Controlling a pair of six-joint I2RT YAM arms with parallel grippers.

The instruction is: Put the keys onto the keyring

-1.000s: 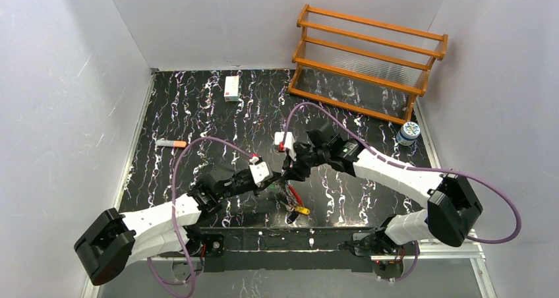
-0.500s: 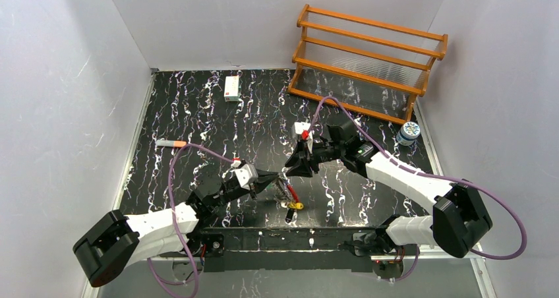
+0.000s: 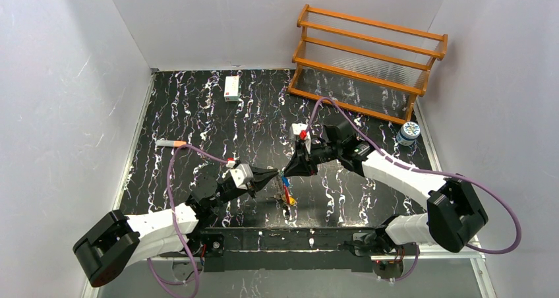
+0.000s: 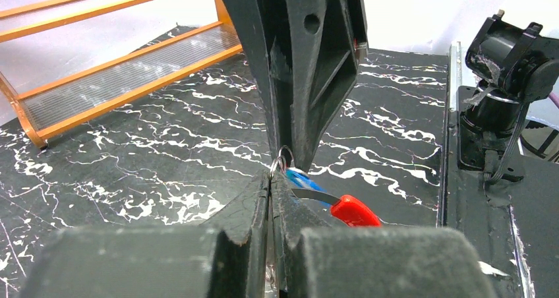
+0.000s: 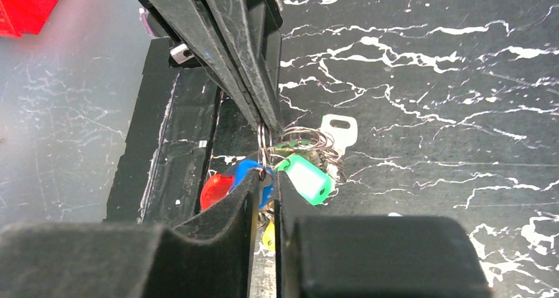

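- Far back, white box (image 3: 231,88) bears print too small to read.
- Nearer, left gripper (image 4: 271,179) clenches keyring (image 5: 303,140); right gripper (image 5: 265,179) nearly closed, hold unclear.

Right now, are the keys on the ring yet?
Not for sure yet. Done: the green key lies among the wire loops of the keyring, though whether it's threaded I can't tell. In hand: the left hand pinches the keyring, the right hand is at the blue key. Left: slipping blue on fully.
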